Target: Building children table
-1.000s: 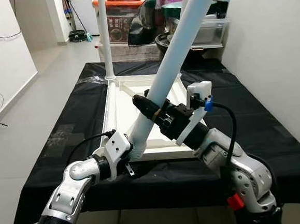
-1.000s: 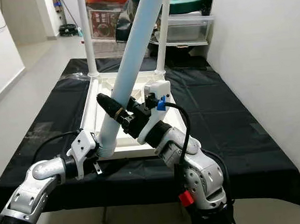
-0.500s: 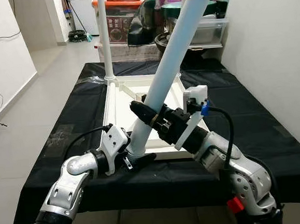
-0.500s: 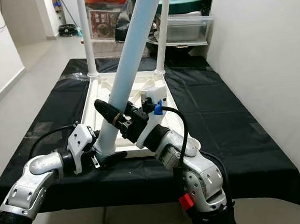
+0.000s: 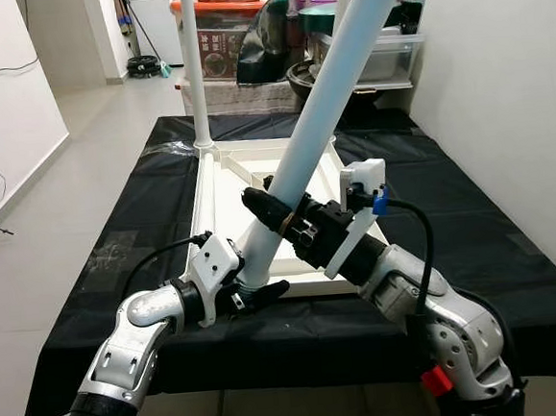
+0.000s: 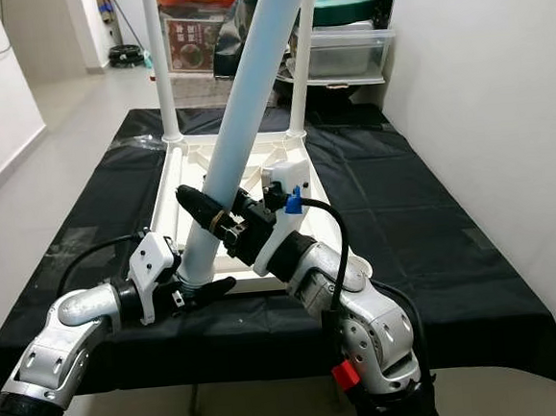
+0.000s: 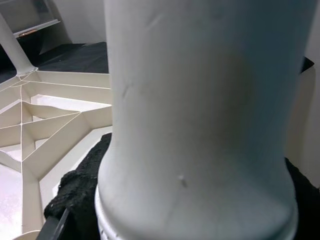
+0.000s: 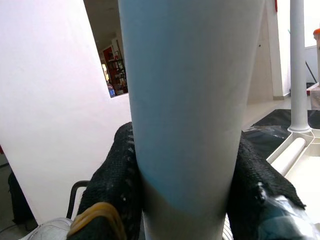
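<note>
A long white table leg [image 5: 326, 88] leans steeply over the near left corner of the upturned white tabletop frame [image 5: 209, 194]. My right gripper [image 5: 278, 208] is shut on the leg's lower half, its black pads [image 8: 112, 175] pressed on both sides of the tube. At the leg's lower end [image 7: 200, 125], just above the frame's front rail, my left gripper [image 5: 255, 289] is shut on it. One black finger [image 5: 268, 290] shows under the tube. Two more white legs stand upright in the far corners: one far left [image 5: 191, 70], one far right [image 6: 301, 71].
The frame lies on a table covered in black cloth [image 5: 470, 202]. Storage boxes and household clutter [image 5: 235, 28] are stacked behind the table. A white wall [image 5: 508, 74] runs close along the right; tiled floor [image 5: 66, 205] lies to the left.
My right gripper has slid slightly left and down with the leg, which stands a little steeper. The left gripper has turned at the leg's foot, its finger now showing beneath it.
</note>
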Available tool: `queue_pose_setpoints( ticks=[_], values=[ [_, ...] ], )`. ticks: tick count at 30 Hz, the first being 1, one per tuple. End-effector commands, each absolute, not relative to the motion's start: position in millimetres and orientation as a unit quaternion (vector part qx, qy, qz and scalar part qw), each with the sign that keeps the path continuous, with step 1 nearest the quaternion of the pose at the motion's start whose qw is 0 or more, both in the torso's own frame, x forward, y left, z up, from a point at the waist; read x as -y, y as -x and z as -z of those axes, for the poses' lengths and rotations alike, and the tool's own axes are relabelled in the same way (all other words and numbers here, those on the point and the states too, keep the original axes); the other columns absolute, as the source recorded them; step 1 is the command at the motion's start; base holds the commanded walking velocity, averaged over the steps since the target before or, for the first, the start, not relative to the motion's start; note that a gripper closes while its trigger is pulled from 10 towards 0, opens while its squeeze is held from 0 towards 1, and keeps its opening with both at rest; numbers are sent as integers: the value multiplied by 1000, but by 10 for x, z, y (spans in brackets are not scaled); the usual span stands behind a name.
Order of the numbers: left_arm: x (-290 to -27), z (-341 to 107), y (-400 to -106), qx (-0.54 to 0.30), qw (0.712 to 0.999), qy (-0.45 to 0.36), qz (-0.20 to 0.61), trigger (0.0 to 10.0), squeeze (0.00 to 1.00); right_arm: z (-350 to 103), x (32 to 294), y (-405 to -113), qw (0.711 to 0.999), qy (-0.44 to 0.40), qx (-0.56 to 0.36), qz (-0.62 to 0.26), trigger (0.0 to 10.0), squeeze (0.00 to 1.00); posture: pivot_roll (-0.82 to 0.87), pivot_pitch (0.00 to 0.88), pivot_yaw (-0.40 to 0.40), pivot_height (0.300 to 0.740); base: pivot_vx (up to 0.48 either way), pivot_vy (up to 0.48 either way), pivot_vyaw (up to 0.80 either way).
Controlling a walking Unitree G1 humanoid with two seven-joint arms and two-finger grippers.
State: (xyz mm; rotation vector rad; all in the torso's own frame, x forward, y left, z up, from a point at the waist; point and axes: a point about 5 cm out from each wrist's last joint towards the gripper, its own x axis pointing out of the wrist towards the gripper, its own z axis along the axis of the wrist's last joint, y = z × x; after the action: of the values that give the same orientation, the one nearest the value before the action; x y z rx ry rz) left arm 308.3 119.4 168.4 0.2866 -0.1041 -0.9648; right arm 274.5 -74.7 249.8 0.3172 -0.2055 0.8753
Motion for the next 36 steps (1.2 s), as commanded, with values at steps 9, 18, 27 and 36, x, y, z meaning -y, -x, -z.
queue_pose_setpoints(
  ticks=[9,18,27,36],
  values=[
    [-1183,-1638,-3095,39,876,-141,459,10000,0,-2554,720,-2773,890,-155,105,-416,10000,1000,21,0,-54,740,0,0,0],
    [-1227,-1614,-2938,20,836,-163,524,10000,0,-2682,748,-2685,844,-183,156,-480,10000,0,29,0,-58,740,0,0,0],
    [-1267,-1566,-2913,10,834,-168,525,10000,0,-2625,707,-2655,829,-209,148,-496,0,0,32,0,-63,740,0,0,0],
    [-1305,-1614,-2968,31,843,-180,506,10000,1000,-2570,715,-2659,828,-214,141,-499,0,0,30,0,-59,740,0,0,0]
  ],
)
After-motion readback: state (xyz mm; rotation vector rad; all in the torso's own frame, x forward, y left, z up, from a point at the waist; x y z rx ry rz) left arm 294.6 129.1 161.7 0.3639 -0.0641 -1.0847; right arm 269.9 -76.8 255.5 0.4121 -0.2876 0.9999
